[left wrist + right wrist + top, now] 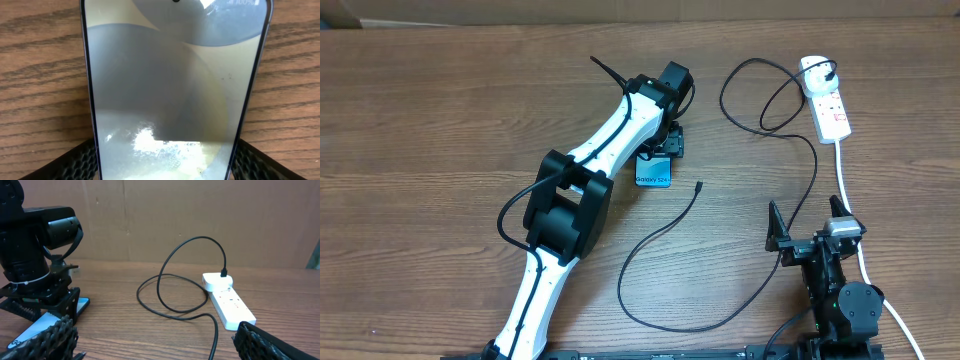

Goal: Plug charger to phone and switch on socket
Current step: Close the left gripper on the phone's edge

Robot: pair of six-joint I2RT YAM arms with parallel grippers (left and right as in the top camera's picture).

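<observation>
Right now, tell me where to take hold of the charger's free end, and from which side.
Grip the charger just behind its connector tip, from above, fingers straddling the cable: it lies flat and straight there, clear of the phone.

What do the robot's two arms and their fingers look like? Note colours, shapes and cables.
The left arm has white tubular links between bulky black joints, with a thin black cable looping beside it. The right arm is mostly black, with a grey block near its wrist. The fingers are black with a ribbed, mesh-like surface.
</observation>
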